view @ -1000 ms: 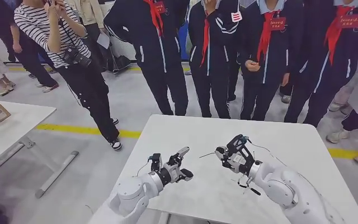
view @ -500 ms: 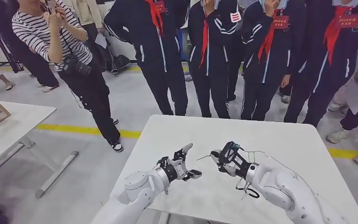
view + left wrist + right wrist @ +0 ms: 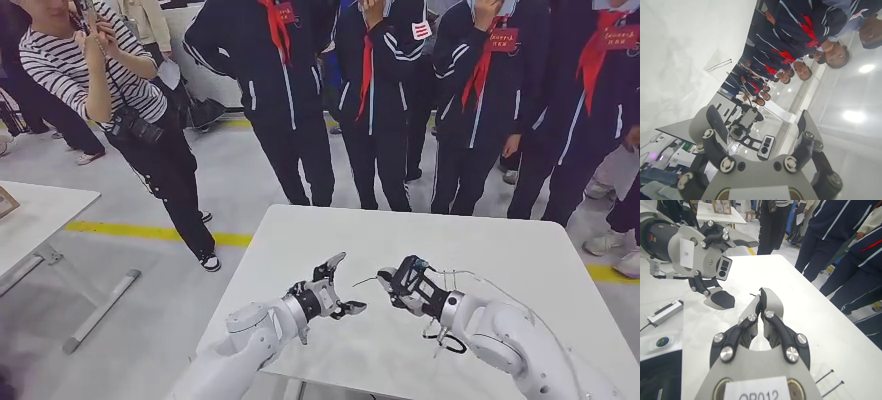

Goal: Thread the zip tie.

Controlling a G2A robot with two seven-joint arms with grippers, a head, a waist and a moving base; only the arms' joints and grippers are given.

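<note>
Found the right pincer (image 3: pixel 760 297) clamped shut on the zip tie (image 3: pixel 754 294), held above the tabletop (image 3: pixel 791 291), with a long thin strand showing past the fingertips. Confirmed from the top view: zip tie (image 3: pixel 366 281) projecting as a thin strand from the right pincer (image 3: pixel 392 282) toward the left pincer (image 3: pixel 345 287). Found the left pincer (image 3: pixel 757 113) spread wide and holding nothing, poised just beside the strand's free end and apart from it. Could not tell whether head or tail projects; too fine to resolve.

Judged the step in hand as alignment ahead of threading, with no closed loop discernible. Judged the next move to call for a fine closing of the left pincer on the free end, square to the strand, without bending it or knocking it aside. Expected a thin, springy strip, prone to flick out of line.

Noted two spare zip ties (image 3: pixel 827 376) lying flat on a clear sheet (image 3: pixel 824 366) on the tabletop, well apart from both pincers. Saw no obstruction between the two pincers.
</note>
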